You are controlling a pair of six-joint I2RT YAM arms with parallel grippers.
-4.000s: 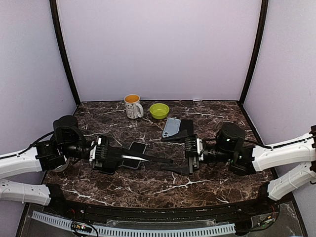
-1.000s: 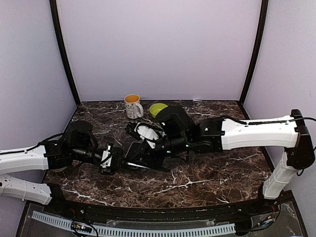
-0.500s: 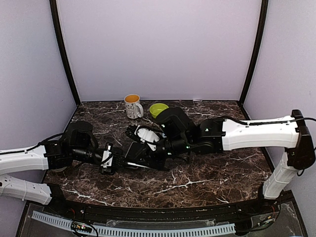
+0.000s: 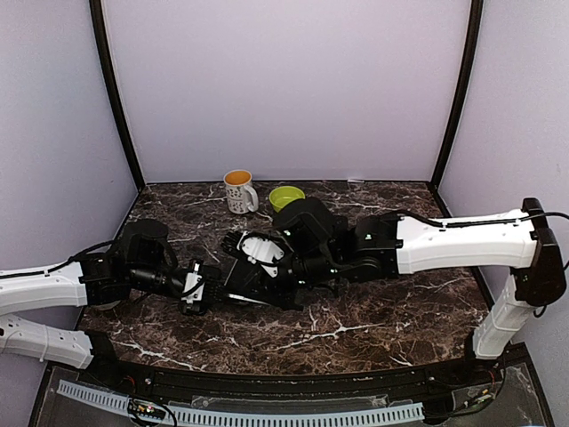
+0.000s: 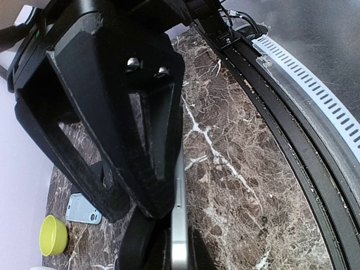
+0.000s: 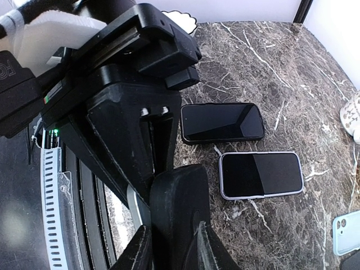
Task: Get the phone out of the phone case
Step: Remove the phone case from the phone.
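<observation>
The phone [image 5: 179,225] stands on edge, its bare silver side with a small pinhole facing up. My left gripper [image 5: 171,252] is shut on it across its thickness. A black phone case [image 6: 177,216] with a rounded corner lies against the phone's face, and my right gripper [image 6: 175,256] is still part open around it. In the top view both grippers meet left of centre, the left gripper [image 4: 212,289] touching the right gripper [image 4: 247,277], and the phone is mostly hidden between them. The phone's silver edge [image 6: 132,209] runs beside the right fingers.
A black phone [image 6: 222,122] and a phone in a pale case [image 6: 260,175] lie flat beyond the grippers. A light blue empty case [image 6: 346,232] lies further off. A dotted white mug [image 4: 238,190] and a green bowl [image 4: 286,197] stand at the back. The slotted rail [image 5: 315,95] lines the near edge.
The right arm swung across from the right side to the left gripper. In the last second it slid slightly left along the phone and its jaws narrowed. The left gripper stayed shut.
</observation>
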